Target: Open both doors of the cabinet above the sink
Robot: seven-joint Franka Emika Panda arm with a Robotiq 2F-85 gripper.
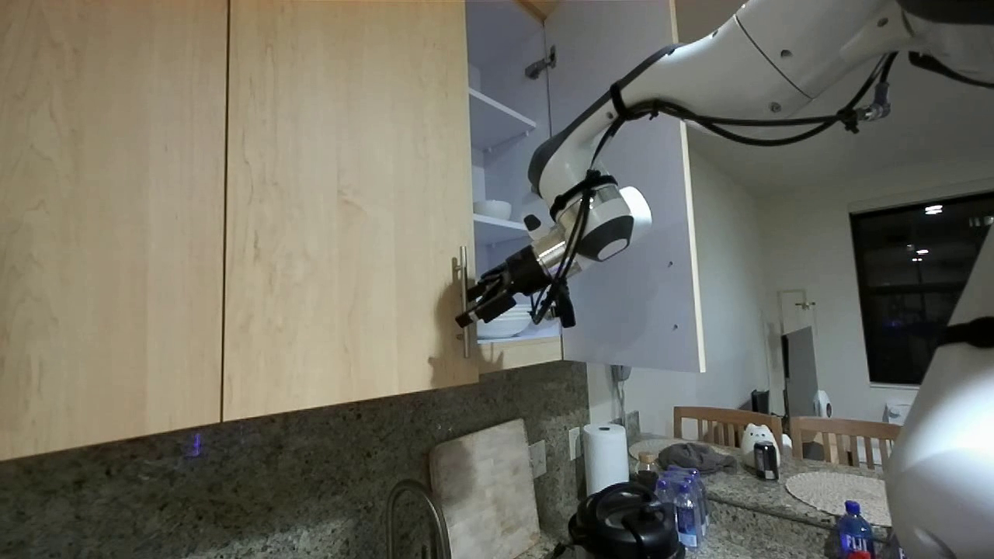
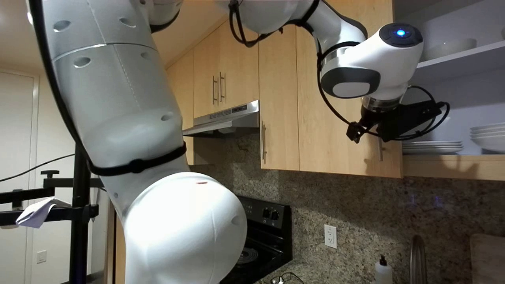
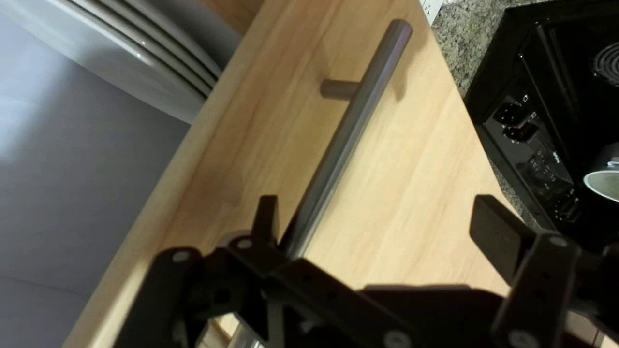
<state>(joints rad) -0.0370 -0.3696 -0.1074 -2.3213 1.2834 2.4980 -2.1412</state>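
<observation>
The cabinet (image 1: 501, 124) is light maple with a pale interior holding white dishes; it also shows in an exterior view (image 2: 469, 94). One door (image 1: 633, 310) stands wide open, its pale inner face showing. The other door (image 1: 349, 194) looks shut or nearly so; it also shows in an exterior view (image 2: 335, 146) and the wrist view (image 3: 411, 159). Its metal bar handle (image 1: 466, 341) runs between the fingers of my gripper (image 1: 469, 307). In the wrist view the gripper (image 3: 379, 227) is open, with the handle (image 3: 358, 116) close to the left finger and well apart from the right.
A wood panel (image 1: 109, 217) with a bar handle adjoins the shut door. White plates (image 3: 130, 53) lie inside the cabinet by the door edge. Below are a faucet (image 1: 415, 497), a cutting board (image 1: 485, 489) and a black pot (image 1: 625, 520). A range hood (image 2: 227, 118) hangs further along.
</observation>
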